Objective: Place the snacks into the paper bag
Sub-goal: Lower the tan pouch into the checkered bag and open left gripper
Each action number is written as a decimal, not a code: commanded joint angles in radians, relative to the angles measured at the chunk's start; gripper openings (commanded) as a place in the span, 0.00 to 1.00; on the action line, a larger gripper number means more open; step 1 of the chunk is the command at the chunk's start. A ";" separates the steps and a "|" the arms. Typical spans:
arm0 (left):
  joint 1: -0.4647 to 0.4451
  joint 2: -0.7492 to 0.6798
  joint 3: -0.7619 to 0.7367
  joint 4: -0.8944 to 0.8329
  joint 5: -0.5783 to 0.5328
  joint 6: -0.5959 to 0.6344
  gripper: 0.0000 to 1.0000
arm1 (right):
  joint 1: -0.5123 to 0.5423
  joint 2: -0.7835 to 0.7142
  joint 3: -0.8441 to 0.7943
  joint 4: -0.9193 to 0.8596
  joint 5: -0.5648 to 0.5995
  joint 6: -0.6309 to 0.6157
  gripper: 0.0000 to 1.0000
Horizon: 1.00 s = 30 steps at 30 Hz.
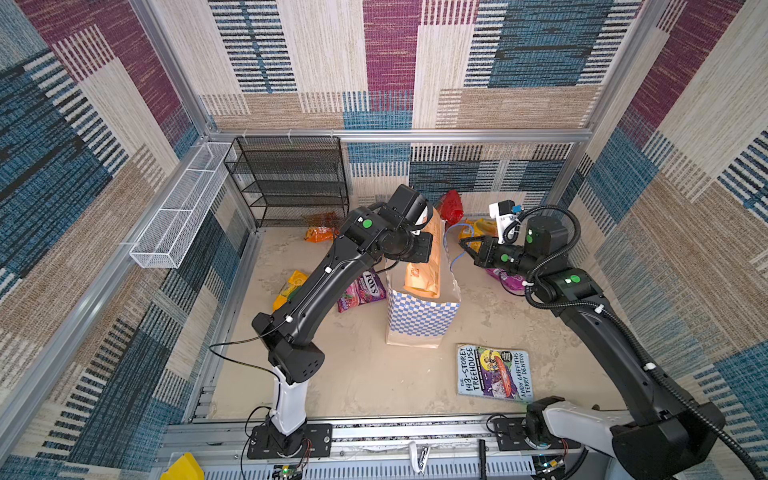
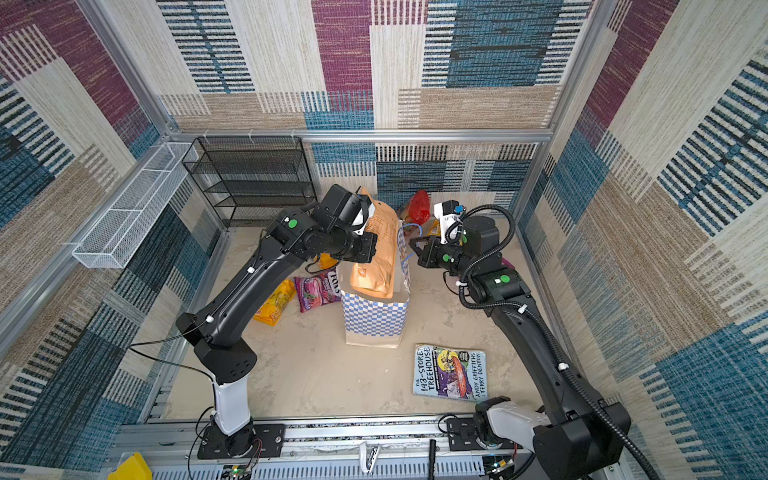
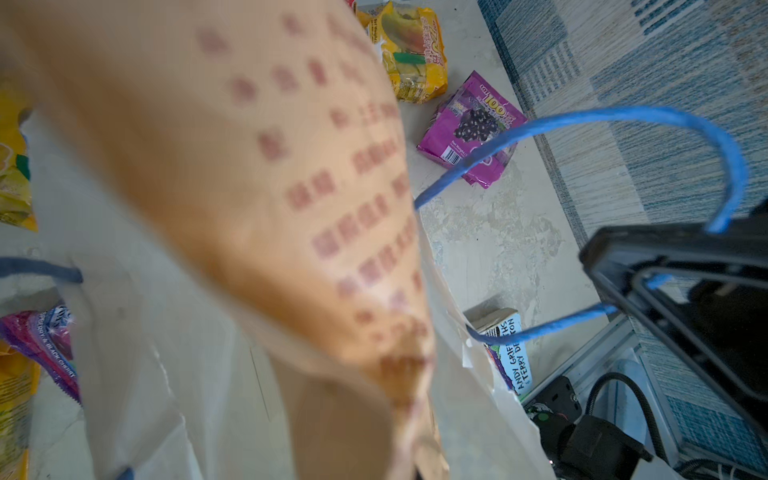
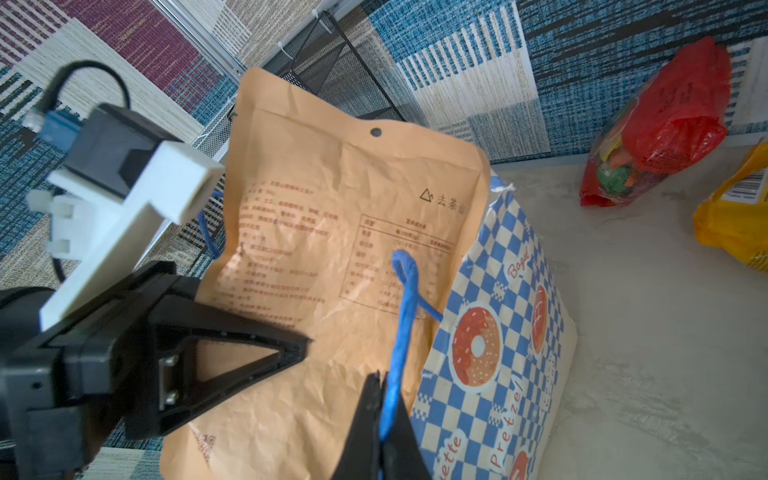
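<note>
In a top view, the left arm [image 1: 328,278] bends forward over the paper bag [image 1: 419,320], which stands mid-surface. The right arm [image 1: 594,320] is raised beside it.

Left wrist: the tan packet [image 3: 249,187] hangs into the bag.

Right wrist: the left tool [image 4: 301,345] clamps the packet, and the right tool [image 4: 384,390] pinches the bag's blue cord [image 4: 406,297].

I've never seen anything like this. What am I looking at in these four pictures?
A left arm and a right arm, both robots, work over a table. Two pictures look down from above; the other two come from cameras on the arms' wrists. The left tool is shut on a tan pouch, standing partly in the checkered paper bag. The right tool pinches the bag's blue handle. Loose on the table lie a Fox's packet, a mango packet, a grape packet, a red packet and a book.
</note>
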<state>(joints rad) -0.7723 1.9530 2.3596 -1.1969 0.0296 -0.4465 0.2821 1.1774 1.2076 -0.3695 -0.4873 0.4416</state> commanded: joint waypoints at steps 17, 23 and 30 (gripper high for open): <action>0.002 0.062 -0.134 0.055 0.015 -0.087 0.00 | 0.011 -0.057 -0.075 0.097 0.081 0.060 0.00; 0.004 0.113 -0.142 0.076 0.031 -0.101 0.00 | 0.020 -0.051 -0.082 0.105 0.078 0.063 0.00; 0.017 0.111 -0.235 0.161 0.065 -0.112 0.00 | 0.029 -0.050 -0.092 0.107 0.083 0.061 0.00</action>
<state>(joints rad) -0.7628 2.0735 2.1616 -1.1145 0.0597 -0.5354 0.3065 1.1271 1.1206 -0.2886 -0.4095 0.4965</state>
